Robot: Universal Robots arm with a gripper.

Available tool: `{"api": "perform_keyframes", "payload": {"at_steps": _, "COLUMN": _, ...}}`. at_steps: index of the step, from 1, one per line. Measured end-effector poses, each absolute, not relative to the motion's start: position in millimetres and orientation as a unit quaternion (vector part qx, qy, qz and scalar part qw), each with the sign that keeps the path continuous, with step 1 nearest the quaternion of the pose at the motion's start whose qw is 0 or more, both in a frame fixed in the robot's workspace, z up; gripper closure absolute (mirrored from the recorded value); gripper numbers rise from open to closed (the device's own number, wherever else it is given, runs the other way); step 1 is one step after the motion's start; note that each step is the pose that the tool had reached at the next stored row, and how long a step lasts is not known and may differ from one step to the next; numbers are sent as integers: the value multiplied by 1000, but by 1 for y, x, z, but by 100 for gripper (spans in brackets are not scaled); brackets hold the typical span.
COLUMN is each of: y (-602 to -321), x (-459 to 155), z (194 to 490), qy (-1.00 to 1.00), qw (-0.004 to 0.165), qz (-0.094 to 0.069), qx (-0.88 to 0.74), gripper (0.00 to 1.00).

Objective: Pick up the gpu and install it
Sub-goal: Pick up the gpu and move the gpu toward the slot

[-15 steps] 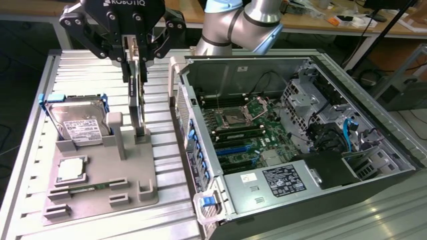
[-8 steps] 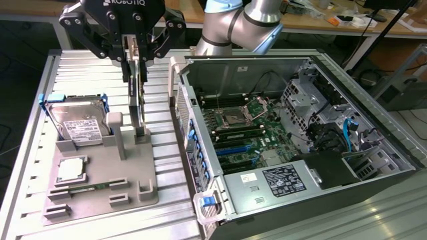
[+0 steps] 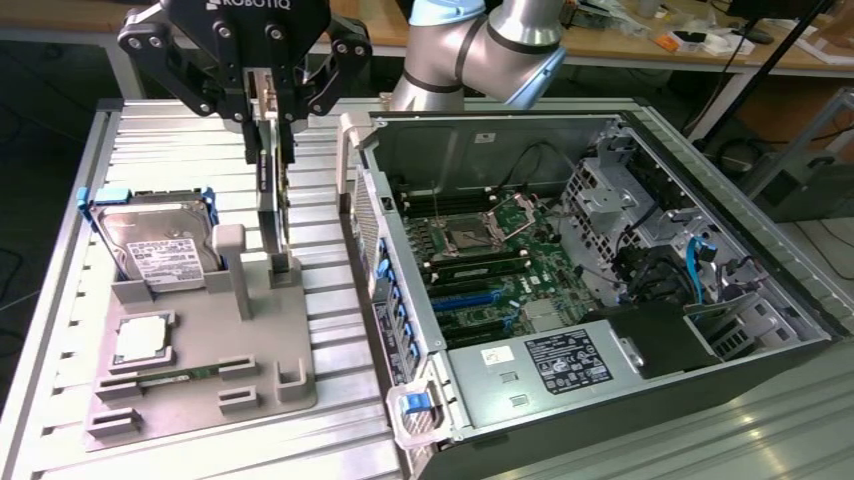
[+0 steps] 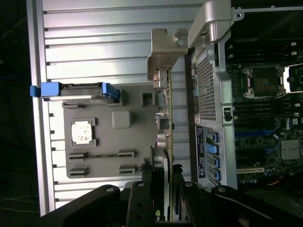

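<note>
Here claw (image 3: 271,148) clasps upright gpu (image 3: 279,215)

I read one brand: ROBOTIQ, in white letters on the black body of the gripper (image 3: 271,140), at eleven o'clock in the exterior view. The white label on the hard drive (image 3: 160,250) at nine o'clock and the black label on the power supply (image 3: 567,362) near five o'clock carried print I could not make out.
</note>
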State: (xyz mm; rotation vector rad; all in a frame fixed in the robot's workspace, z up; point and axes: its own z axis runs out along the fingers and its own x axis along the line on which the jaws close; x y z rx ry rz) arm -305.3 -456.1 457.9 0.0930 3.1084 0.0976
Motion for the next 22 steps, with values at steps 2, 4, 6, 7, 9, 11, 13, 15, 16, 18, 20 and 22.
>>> {"api": "perform_keyframes", "payload": {"at_steps": 2, "y": -456, "x": -304, "z": 458, "qy": 999, "qw": 15, "qz": 31, "qx": 30, "gripper": 73}}
{"api": "perform_keyframes", "payload": {"at_steps": 4, "y": -456, "x": -303, "z": 458, "qy": 999, "qw": 15, "qz": 31, "qx": 30, "gripper": 73}}
{"api": "perform_keyframes", "payload": {"at_steps": 6, "y": -456, "x": -301, "z": 458, "qy": 999, "qw": 15, "qz": 31, "qx": 30, "gripper": 73}}
{"api": "perform_keyframes", "payload": {"at_steps": 7, "y": -456, "x": -300, "z": 458, "qy": 999, "qw": 15, "qz": 31, "qx": 30, "gripper": 73}}
{"api": "perform_keyframes", "payload": {"at_steps": 9, "y": -456, "x": -298, "z": 458, "qy": 999, "qw": 15, "qz": 31, "qx": 30, "gripper": 73}}
{"api": "perform_keyframes", "payload": {"at_steps": 11, "y": -456, "x": -295, "z": 458, "qy": 999, "qw": 15, "qz": 31, "qx": 30, "gripper": 73}}
{"api": "perform_keyframes", "payload": {"at_steps": 13, "y": -456, "x": -293, "z": 458, "qy": 999, "qw": 15, "qz": 31, "qx": 30, "gripper": 73}}
{"api": "perform_keyframes", "payload": {"at_steps": 15, "y": -456, "x": -291, "z": 458, "qy": 999, "qw": 15, "qz": 31, "qx": 30, "gripper": 73}}
{"api": "perform_keyframes", "payload": {"at_steps": 16, "y": -456, "x": -290, "z": 458, "qy": 999, "qw": 15, "qz": 31, "qx": 30, "gripper": 73}}
{"api": "perform_keyframes", "payload": {"at_steps": 18, "y": -456, "x": -288, "z": 458, "qy": 999, "qw": 15, "qz": 31, "qx": 30, "gripper": 73}}
{"api": "perform_keyframes", "payload": {"at_steps": 20, "y": -456, "x": -287, "z": 458, "qy": 999, "qw": 15, "qz": 31, "qx": 30, "gripper": 73}}
{"api": "perform_keyframes", "payload": {"at_steps": 22, "y": -456, "x": -285, "z": 458, "qy": 999, "qw": 15, "qz": 31, "qx": 30, "gripper": 73}}
